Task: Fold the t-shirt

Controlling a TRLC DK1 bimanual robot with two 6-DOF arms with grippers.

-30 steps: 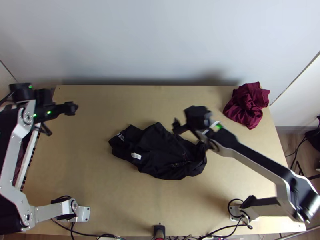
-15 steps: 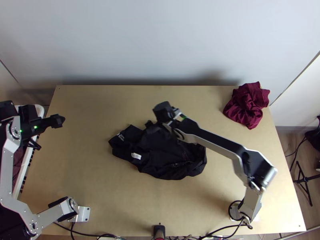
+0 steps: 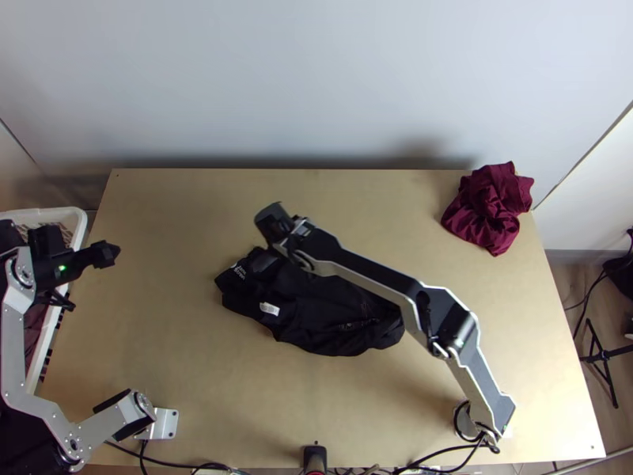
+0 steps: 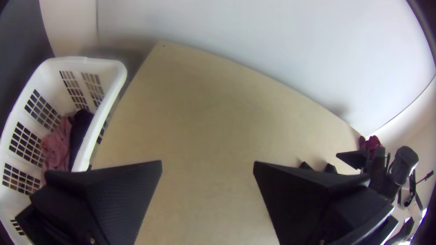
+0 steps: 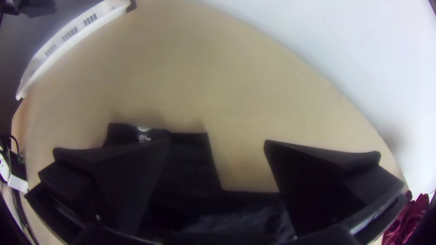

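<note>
Right end effector (image 5: 217,144), its 2 wide fingers spread with nothing between them that I could call gripped, has swung across from the shirt's right side to its upper-left end, near the white print (image 3: 240,271). I cannot tell whether I am touching the cloth. My left end effector (image 4: 208,162), also parted and empty, has drawn off toward the frame's left edge, beside the laundry basket (image 4: 103,113). The black t-shirt (image 3: 316,305) lies bunched around the middle of the worktop (image 3: 182,340), its visible outline much as it was, so I judge that folding has not begun. I take this as lining up for a first hold to spread the garment; picking up several layers at once would only drag the bundle along.

Its fabric looks soft and matt, rucked into low ridges, with a squared-off end, straight edges there and a small white label (image 3: 270,309) just below. My fingers are dark, stiff wedges, finely ribbed on the left pair. The basket is pale plastic pierced by square holes, with limp pink cloth (image 4: 56,147) inside. Maroon cloth (image 3: 490,210) sits upper right, crumpled into deep, slightly shiny folds.
</note>
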